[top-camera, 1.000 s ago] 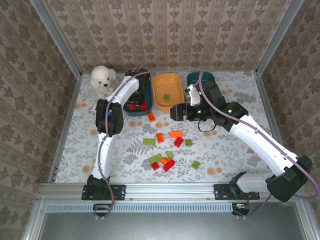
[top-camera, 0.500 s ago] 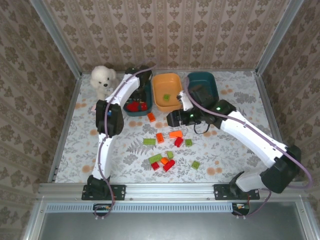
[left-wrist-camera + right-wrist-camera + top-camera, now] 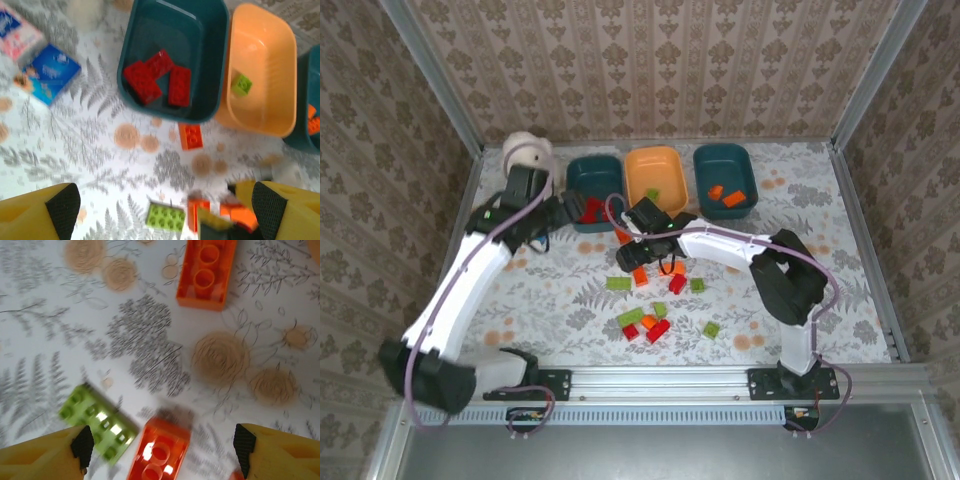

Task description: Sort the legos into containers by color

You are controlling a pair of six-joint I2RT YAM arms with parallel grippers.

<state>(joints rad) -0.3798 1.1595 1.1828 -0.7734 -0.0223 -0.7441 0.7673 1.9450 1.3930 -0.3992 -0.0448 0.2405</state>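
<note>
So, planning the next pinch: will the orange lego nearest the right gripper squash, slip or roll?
Probably rigid: the orange lego looks like hard moulded plastic. Its glossy glare hints it may slip if pinched off-centre. Flat-sided and lying flat, it should slide, not roll.

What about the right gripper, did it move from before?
Yes. The right gripper slid left and nearer, away from the orange bin to above the loose bricks.
</note>
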